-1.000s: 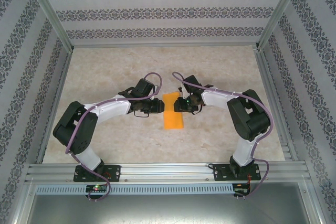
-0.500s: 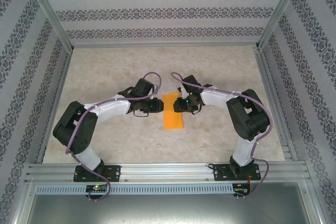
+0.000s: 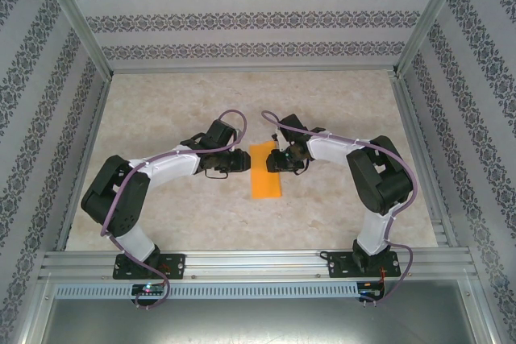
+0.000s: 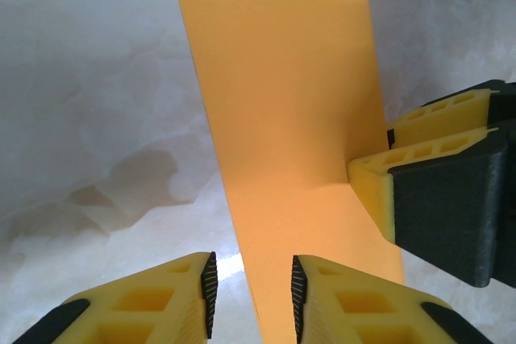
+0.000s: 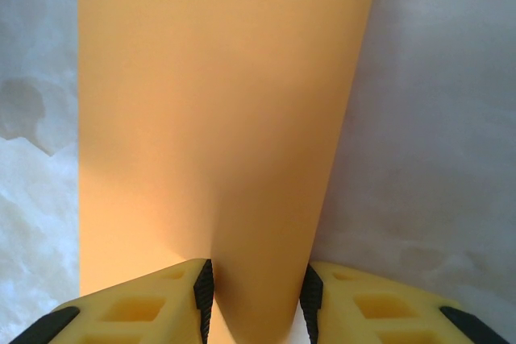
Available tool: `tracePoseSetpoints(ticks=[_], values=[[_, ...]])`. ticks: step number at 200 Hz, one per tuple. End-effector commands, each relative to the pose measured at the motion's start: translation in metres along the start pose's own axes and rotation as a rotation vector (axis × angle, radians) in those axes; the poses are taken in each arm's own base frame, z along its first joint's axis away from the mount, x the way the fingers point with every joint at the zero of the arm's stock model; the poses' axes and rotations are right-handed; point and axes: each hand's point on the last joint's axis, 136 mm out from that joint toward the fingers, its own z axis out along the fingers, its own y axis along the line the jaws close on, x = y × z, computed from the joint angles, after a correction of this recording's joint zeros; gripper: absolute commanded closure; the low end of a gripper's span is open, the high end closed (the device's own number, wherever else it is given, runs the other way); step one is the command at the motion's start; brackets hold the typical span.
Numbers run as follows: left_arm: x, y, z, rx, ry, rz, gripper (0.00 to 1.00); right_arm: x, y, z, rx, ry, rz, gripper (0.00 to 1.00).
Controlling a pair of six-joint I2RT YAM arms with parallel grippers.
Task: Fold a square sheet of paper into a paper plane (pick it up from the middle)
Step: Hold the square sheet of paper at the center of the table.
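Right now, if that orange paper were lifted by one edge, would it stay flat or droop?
Probably droop: the orange paper seems to bow where the right tool touches it, so it looks thin and floppy. Likely very light, and apt to slide on the smooth table if pushed.

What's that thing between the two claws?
The sheet of paper, a narrow orange strip, lies on the table between the left gripper and the right gripper; the top view shows it.
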Motion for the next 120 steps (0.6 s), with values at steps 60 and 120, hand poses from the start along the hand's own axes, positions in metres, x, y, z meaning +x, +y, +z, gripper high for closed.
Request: tracePoseSetpoints(ticks=[60,120], values=[[-0.009,-0.021,0.023,0.120,0.010,-0.052,0.71,0.014,-0.016,0.021,0.071,0.051,-0.002,0.62],[-0.001,-0.026,0.040,0.142,0.056,-0.052,0.76,0.014,-0.017,0.020,0.075,0.053,0.001,0.61]])
